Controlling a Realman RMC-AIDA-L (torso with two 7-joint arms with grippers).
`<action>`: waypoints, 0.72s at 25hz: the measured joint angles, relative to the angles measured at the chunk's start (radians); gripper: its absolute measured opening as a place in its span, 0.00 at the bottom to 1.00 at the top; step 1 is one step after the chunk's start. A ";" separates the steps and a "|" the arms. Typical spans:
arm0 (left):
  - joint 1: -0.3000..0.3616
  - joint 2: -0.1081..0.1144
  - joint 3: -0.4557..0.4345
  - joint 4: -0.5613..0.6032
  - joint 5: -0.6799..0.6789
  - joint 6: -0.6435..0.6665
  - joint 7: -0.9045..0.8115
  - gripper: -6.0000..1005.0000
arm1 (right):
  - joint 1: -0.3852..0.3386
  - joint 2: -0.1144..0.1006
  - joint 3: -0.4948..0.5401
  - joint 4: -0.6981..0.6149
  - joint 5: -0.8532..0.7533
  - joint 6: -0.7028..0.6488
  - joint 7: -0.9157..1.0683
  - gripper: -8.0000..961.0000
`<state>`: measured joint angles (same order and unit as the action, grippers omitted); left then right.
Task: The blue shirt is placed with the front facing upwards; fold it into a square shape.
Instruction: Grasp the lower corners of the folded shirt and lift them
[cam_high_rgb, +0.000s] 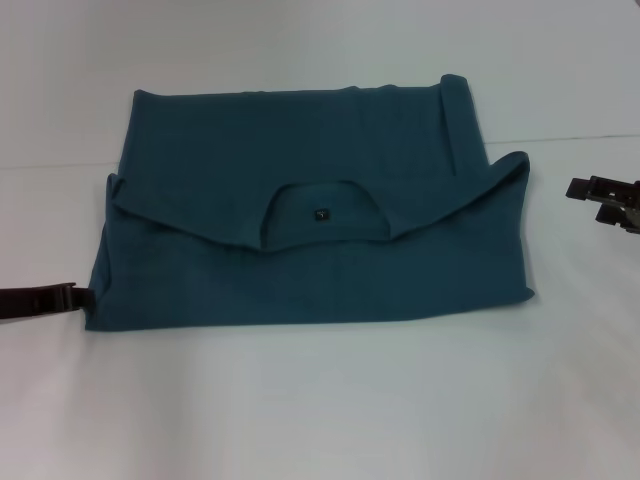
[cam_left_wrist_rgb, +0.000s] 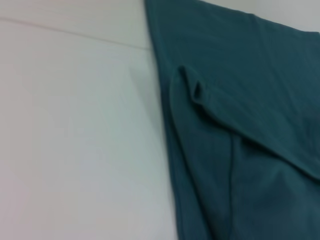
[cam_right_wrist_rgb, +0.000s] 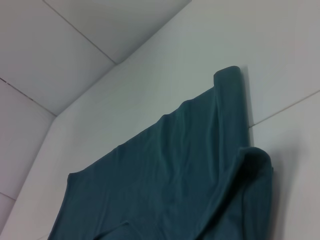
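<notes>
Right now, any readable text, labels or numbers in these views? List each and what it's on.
None readable.
The blue shirt is folded and shows no print.
The small dark label inside its neck opening is too small to read.
The left gripper and right gripper show no markings.

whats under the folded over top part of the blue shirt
Under the folded-over flap of the blue shirt only more of its own teal fabric shows, plus the neckline with a small dark label. Any chest print is covered.
</notes>
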<state>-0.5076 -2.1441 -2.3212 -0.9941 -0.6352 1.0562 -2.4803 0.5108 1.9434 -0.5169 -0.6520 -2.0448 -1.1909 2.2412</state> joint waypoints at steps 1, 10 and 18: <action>0.001 0.001 0.000 0.003 0.002 -0.002 -0.012 0.12 | 0.000 0.000 0.000 0.000 0.000 0.000 0.000 0.87; 0.000 0.003 -0.001 0.035 0.013 -0.029 -0.045 0.35 | 0.000 0.000 0.000 -0.005 0.000 -0.002 0.000 0.87; -0.026 0.013 -0.001 0.092 0.013 -0.040 -0.053 0.64 | 0.000 0.000 0.000 -0.003 -0.001 -0.002 0.001 0.87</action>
<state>-0.5335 -2.1315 -2.3226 -0.9024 -0.6220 1.0162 -2.5331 0.5108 1.9433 -0.5168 -0.6555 -2.0453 -1.1934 2.2422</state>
